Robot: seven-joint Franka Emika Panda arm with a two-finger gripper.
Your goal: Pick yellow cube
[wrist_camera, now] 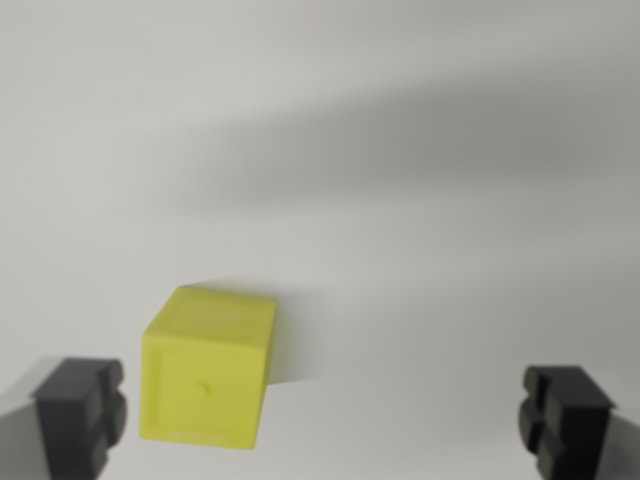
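On the plain white surface [420, 200] the yellow cube [207, 368] sits slightly skewed between the hand's [320, 420] wide-spread fingers.

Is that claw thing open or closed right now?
Open. The end effector has its two dark fingers wide apart at the wrist view's lower corners, and the yellow cube sits between them, nearer the left one, ungripped.

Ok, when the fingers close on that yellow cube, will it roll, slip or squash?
The cube has flat faces and sits squarely on the table, so it probably won't roll. It looks like rigid, smooth plastic, so squashing seems unlikely, slipping possible. It sits nearer one finger of the open gripper, so it may slide sideways first.
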